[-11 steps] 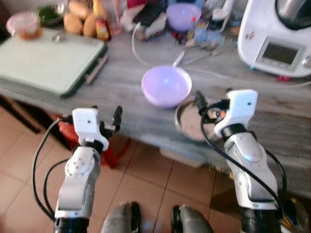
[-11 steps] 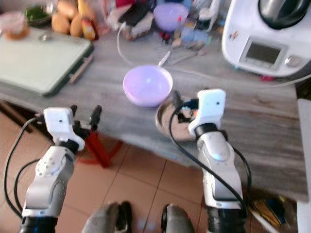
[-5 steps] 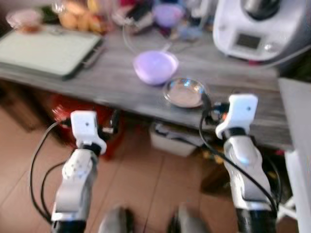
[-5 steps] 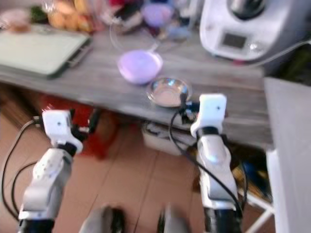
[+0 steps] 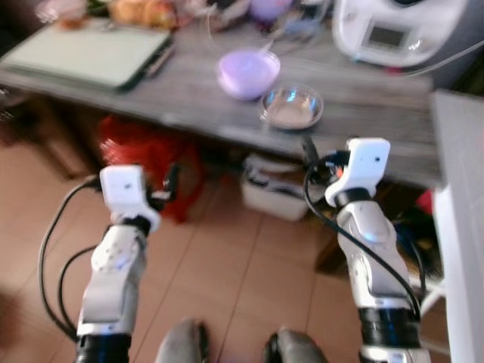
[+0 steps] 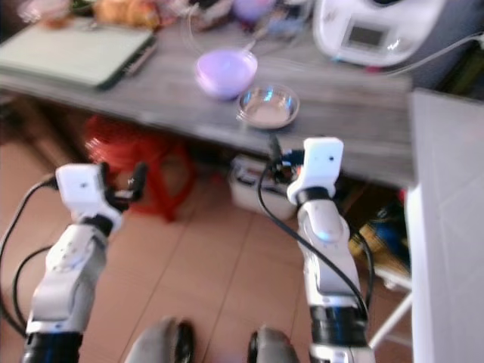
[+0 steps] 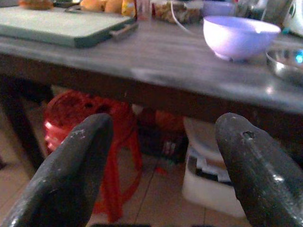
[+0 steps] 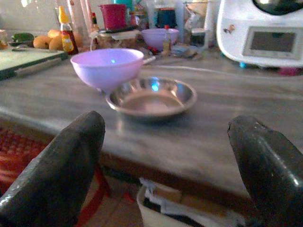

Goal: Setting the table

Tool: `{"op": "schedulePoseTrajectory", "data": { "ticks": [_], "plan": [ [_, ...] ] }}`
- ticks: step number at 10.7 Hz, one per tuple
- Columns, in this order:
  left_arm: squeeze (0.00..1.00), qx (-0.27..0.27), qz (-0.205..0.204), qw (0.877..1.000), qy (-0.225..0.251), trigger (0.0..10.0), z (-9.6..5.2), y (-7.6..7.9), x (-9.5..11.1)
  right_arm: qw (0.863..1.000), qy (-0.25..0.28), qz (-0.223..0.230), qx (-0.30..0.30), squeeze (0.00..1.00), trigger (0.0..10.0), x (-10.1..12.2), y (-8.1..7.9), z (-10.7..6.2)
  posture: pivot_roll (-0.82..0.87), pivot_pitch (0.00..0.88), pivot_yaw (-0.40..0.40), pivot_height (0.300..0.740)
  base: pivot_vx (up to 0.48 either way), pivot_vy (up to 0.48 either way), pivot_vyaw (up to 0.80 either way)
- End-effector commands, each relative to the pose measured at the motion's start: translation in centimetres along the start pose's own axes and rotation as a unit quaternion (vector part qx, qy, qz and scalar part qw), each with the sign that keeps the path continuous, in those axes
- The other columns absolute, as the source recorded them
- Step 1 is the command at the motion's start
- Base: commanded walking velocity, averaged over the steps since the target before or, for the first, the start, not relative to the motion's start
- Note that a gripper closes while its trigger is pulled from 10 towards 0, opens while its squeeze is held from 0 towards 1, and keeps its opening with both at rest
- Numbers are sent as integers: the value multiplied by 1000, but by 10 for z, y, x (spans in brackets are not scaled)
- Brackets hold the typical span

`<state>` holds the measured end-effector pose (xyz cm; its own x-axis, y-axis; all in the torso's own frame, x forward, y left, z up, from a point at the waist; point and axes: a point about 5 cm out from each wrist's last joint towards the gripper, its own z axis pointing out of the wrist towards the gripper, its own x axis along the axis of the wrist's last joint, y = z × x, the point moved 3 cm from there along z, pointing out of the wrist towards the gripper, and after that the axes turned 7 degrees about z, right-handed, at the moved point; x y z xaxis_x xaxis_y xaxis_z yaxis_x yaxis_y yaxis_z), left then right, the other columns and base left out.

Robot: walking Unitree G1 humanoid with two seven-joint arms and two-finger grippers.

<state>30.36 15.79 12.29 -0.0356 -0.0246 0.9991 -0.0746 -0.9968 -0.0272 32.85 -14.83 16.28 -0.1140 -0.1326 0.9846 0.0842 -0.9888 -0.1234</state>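
— What is nearest, and what is hard to read?

— The robot's feet, blurred and cut off at the lower edge of the head views, stand on a tiled floor [image 5: 227,280]. Both arms are raised in front of the body. The left hand [image 7: 161,165] is spread open with nothing between its fingers, and the right hand [image 8: 170,165] is likewise released and empty. Both hover short of the surface [image 8: 227,123], not over it.

— And under the surface?

— A red stool [image 7: 85,127] and a white bin [image 7: 208,175] stand in the shade beneath the near edge; what the bin contains is too dim to tell.

— Where are the dishes?

— A shallow steel dish [image 8: 151,98] sits close to the near edge, ahead of the right hand. A lilac bowl [image 8: 107,67] stands just behind it toward the left; whether they touch is unclear. A green cutting board [image 5: 94,53] lies at the left end.

— Further back?

— A white kitchen machine [image 8: 265,33] is at the far right, its top cut off. Along the far edge there is blurred clutter: a second lilac bowl [image 8: 160,37], bottles, oranges [image 8: 47,41].
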Motion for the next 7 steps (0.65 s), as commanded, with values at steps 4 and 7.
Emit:
{"op": "schedulePoseTrajectory", "data": {
  "ticks": [4,7],
  "plan": [
    [0,-4,2,1000,3,10000,1,5,-1,1000,11,0,5,0,10000,3,3,1,-47,83,-16,740,-202,0,0],
    [0,-14,1,1000,-1,10000,-13,6,-3,1000,4,8,4,0,10000,-2,-1,-6,-35,122,-11,740,0,0,-533]
  ]
}}
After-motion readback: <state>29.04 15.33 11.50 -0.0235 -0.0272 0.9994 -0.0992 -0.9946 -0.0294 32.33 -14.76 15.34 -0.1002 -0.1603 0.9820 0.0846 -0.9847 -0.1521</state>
